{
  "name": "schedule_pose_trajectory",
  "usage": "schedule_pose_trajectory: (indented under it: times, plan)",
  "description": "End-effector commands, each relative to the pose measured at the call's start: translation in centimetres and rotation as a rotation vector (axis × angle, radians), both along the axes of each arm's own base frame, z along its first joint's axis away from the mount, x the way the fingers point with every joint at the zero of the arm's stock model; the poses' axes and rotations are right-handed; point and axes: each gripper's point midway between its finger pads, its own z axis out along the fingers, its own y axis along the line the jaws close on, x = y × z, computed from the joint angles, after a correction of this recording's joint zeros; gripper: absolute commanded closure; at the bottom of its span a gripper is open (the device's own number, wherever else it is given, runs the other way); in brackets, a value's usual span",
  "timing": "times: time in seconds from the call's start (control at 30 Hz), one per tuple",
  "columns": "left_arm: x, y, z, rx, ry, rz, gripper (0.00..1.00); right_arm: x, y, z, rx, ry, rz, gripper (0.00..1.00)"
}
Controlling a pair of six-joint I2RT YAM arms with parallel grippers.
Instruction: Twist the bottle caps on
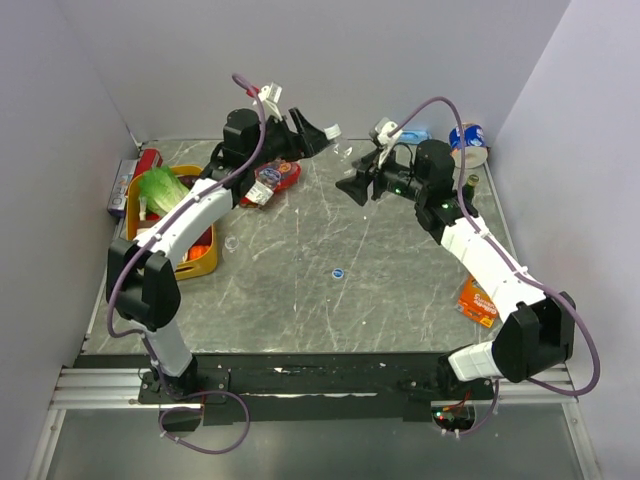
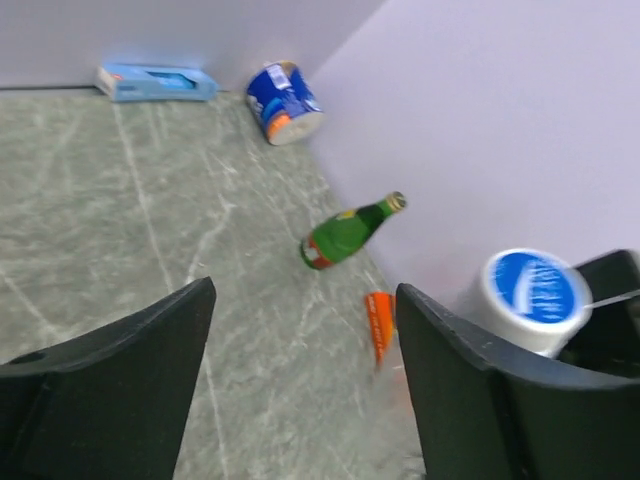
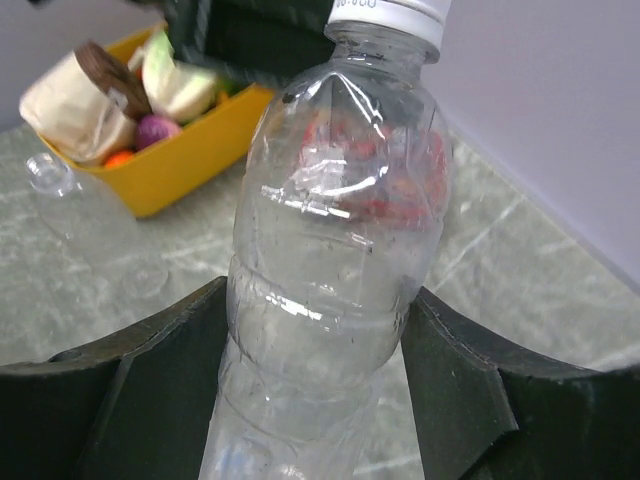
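Note:
My right gripper (image 3: 315, 300) (image 1: 354, 184) is shut on a clear plastic bottle (image 3: 335, 220), held off the table at the back centre. A cap with a blue top (image 2: 535, 290) and white side (image 3: 390, 12) sits on its neck. My left gripper (image 2: 305, 290) (image 1: 325, 133) hangs open just beside that cap, which lies outside its right finger (image 2: 470, 380); nothing is between its fingers. A second clear bottle (image 3: 80, 215) lies uncapped on the table near the yellow basket. A loose blue cap (image 1: 337, 272) rests mid-table.
A yellow basket (image 1: 205, 262) (image 3: 190, 150) of food stands at the left. A green glass bottle (image 2: 345, 232), a blue-and-white tin (image 2: 283, 102) and a blue box (image 2: 155, 82) lie by the back right walls. An orange packet (image 1: 479, 300) lies on the right, a red packet (image 1: 272, 182) behind centre.

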Motion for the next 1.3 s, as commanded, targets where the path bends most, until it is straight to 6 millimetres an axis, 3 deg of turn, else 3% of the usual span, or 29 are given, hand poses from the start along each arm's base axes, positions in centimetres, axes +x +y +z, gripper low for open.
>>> schedule_pose_trajectory:
  times: [0.0, 0.07, 0.2, 0.47, 0.6, 0.97, 1.27]
  plan:
    - [-2.9, -1.8, 6.1, -0.123, -0.133, -0.163, 0.25, -0.2, -0.5, 0.3, 0.024, 0.011, -0.041, 0.60]
    - [-2.6, -1.4, 6.1, -0.093, -0.150, -0.123, 0.25, 0.6, -1.4, 0.4, 0.055, 0.044, -0.105, 0.61]
    - [-2.5, 0.7, 4.0, -0.075, -0.062, -0.050, 0.21, 1.6, -2.6, 0.9, 0.070, 0.057, -0.152, 0.63]
    - [-3.8, 1.1, 5.4, -0.120, -0.069, -0.056, 0.22, 2.4, -2.8, 1.0, 0.107, 0.134, -0.184, 0.66]
    - [-4.1, 0.2, 6.8, -0.135, -0.126, -0.101, 0.17, 1.9, -1.9, 0.7, 0.081, 0.137, -0.131, 0.67]
    - [-3.1, -2.4, 6.7, -0.153, -0.152, -0.167, 0.20, 1.1, -0.6, 0.0, 0.044, 0.145, -0.063, 0.67]
    - [-2.7, -3.6, 5.7, -0.142, -0.144, -0.214, 0.37, 1.1, 0.2, 0.4, 0.052, 0.133, -0.035, 0.67]
